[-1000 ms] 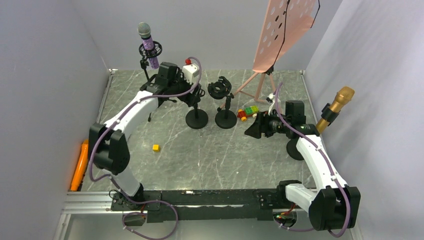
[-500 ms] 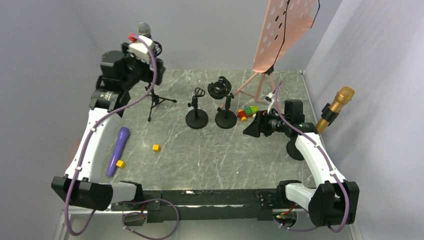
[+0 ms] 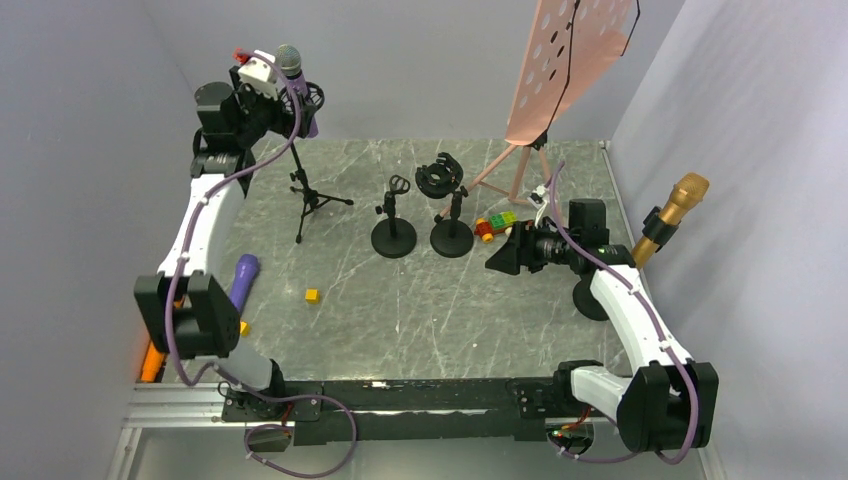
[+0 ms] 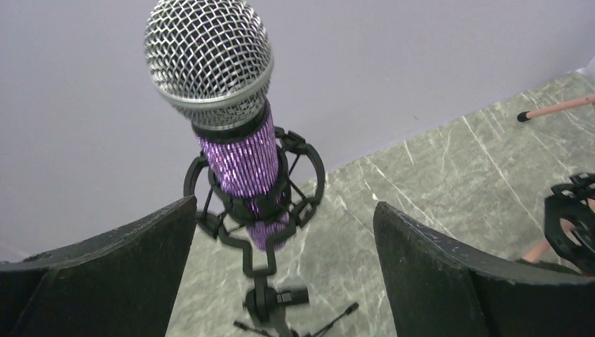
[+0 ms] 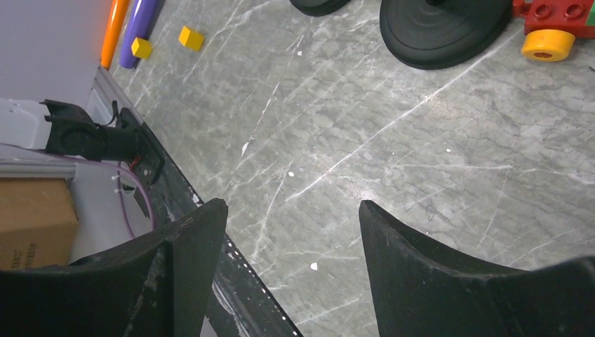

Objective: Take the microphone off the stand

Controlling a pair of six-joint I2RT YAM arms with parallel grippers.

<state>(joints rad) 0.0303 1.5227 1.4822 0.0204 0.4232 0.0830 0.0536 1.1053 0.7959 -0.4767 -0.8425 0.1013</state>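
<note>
A microphone [image 3: 289, 60] with a silver mesh head and a glittery purple body stands upright in a black shock mount [image 3: 312, 97] on a tripod stand [image 3: 300, 195] at the back left. My left gripper [image 3: 272, 98] is raised beside it, open and empty. In the left wrist view the microphone [image 4: 235, 151] stands just beyond the gripper [image 4: 285, 203], nearer the left of the two spread fingers [image 4: 126, 267], untouched. My right gripper [image 3: 503, 258] hovers open and empty over the table's right middle; it also shows in the right wrist view [image 5: 292, 204].
A gold microphone [image 3: 672, 212] sits in a stand at the right wall. A purple microphone [image 3: 240, 282] lies at the left. Two round-based stands [image 3: 393, 236] [image 3: 451, 236], a pink music stand [image 3: 560, 70], toy bricks [image 3: 497, 223] and a yellow cube [image 3: 312, 295] are in the middle.
My left arm has swung from the middle stands to the back left and risen up to the microphone. The purple microphone on the table has come into view. The right arm has not moved.
</note>
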